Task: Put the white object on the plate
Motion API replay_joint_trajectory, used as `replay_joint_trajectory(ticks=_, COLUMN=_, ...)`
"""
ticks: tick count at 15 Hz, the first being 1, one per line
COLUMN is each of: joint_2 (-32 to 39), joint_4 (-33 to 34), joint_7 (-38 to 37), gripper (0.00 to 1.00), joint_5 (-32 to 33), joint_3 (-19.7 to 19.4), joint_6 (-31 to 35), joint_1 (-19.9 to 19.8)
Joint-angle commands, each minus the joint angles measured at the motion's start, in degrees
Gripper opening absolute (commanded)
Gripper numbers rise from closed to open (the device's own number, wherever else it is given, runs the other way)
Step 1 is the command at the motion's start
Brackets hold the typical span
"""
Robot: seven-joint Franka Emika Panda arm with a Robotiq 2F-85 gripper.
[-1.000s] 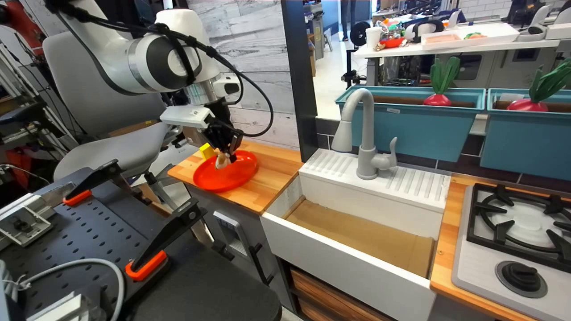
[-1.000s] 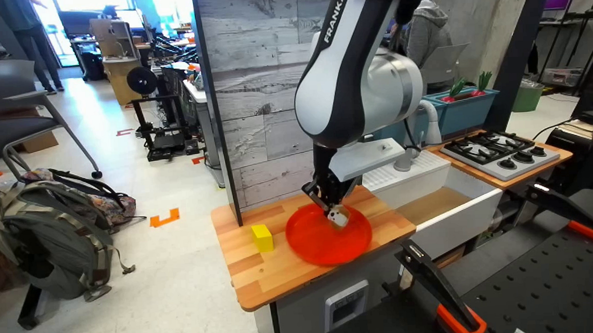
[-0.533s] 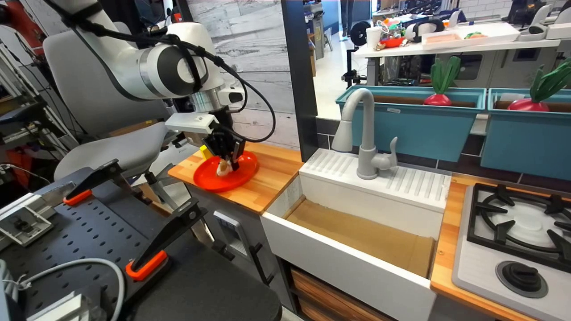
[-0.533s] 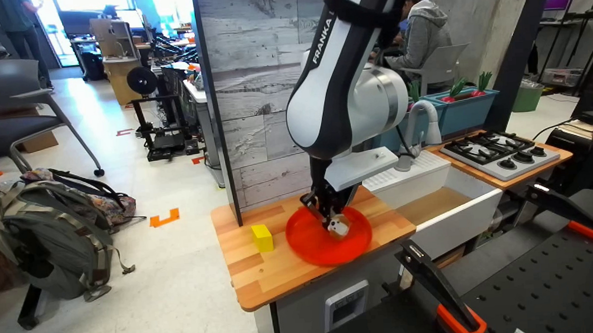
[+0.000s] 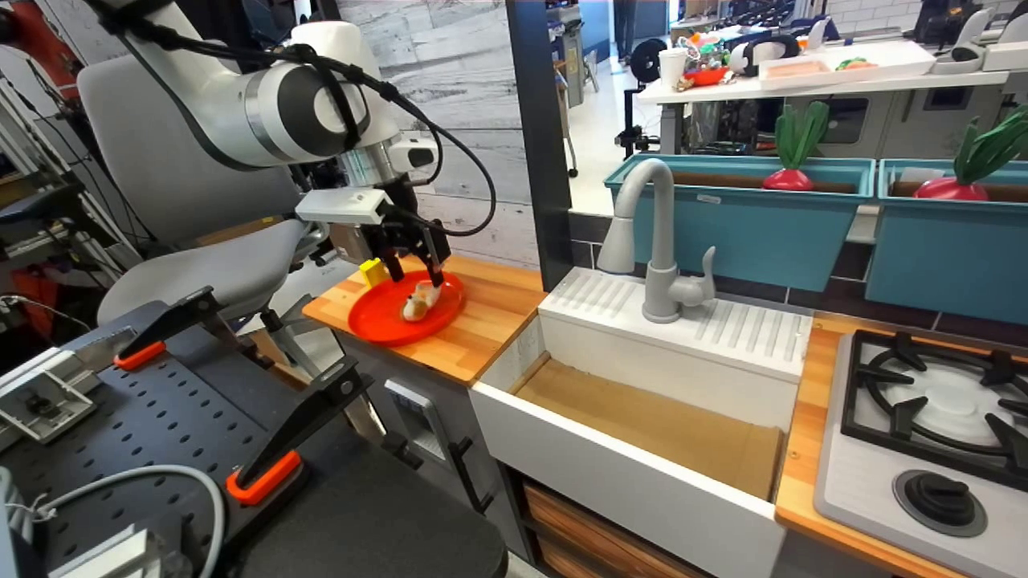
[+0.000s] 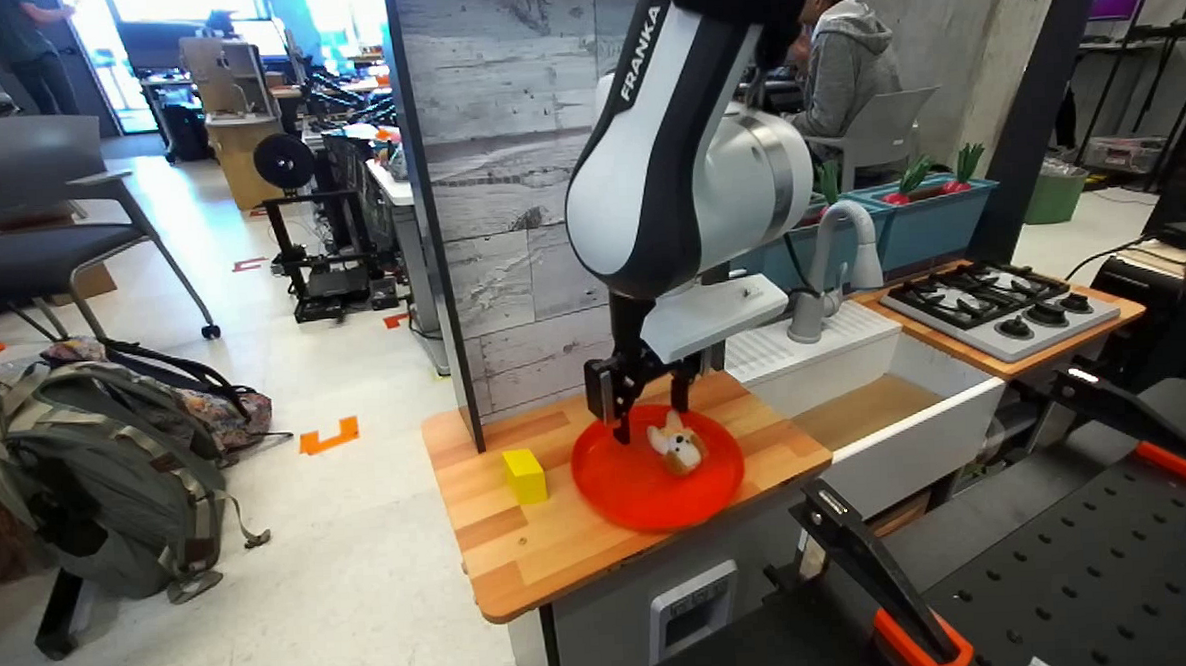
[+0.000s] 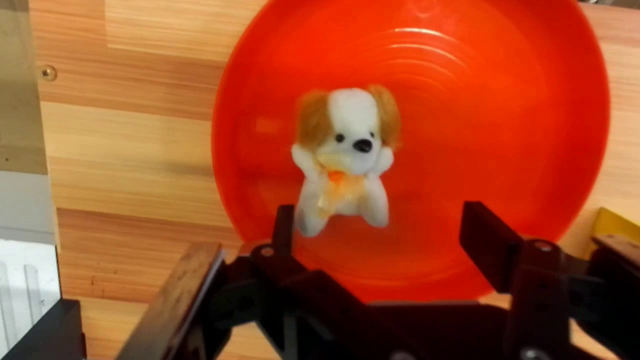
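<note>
The white object, a small white plush dog with tan ears [image 7: 352, 120], lies on the red-orange plate [image 7: 500, 125] in the wrist view, face up. Both exterior views also show the dog [image 5: 419, 303] [image 6: 680, 447] resting inside the rim of the plate [image 5: 377, 317] [image 6: 650, 501]. My gripper [image 7: 378, 210] stands open, its fingers spread wide with nothing clasped between them. In both exterior views the gripper [image 5: 416, 280] [image 6: 652, 420] hangs just above the plate, close to the dog. In the wrist view one fingertip appears right beside the dog's leg; whether they touch I cannot tell.
A yellow block [image 6: 525, 476] sits on the wooden counter [image 6: 523, 566] beside the plate. A white sink [image 5: 610, 482] with a grey faucet [image 5: 662, 233] adjoins the counter. A grey plank wall [image 6: 526, 176] rises behind it, and a stove [image 5: 948, 417] stands beyond the sink.
The gripper was shut on the dog and lowered it onto the plate. Since then its fingers have spread apart, the dog has come free, and the gripper has risen slightly.
</note>
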State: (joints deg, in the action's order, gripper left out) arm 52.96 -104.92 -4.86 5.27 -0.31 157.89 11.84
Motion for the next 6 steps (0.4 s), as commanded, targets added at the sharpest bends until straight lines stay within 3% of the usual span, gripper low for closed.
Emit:
replay_joint_trajectory(ticks=1, joint_2=-7.90, joint_4=-8.69, joint_7=0.25, gripper=1.00, joint_5=1.75, joint_3=-0.99, joint_6=3.70, joint_1=2.01)
replay_joint_trajectory(ticks=3, joint_2=-8.61, joint_4=-9.18, joint_7=-0.21, gripper=1.00, joint_5=3.13, joint_3=-2.32, joint_6=2.16, joint_1=3.16)
replay_joint_trajectory(ticks=4, joint_2=-5.84, joint_4=-5.67, joint_7=0.09, gripper=1.00, joint_5=1.73, joint_3=-0.43, joint_6=1.72, joint_1=1.55)
replay_joint_trajectory(ticks=6, joint_2=-7.16, joint_4=-7.31, joint_7=-0.03, gripper=1.00, joint_5=2.47, joint_3=-1.11, joint_6=1.77, joint_1=2.07)
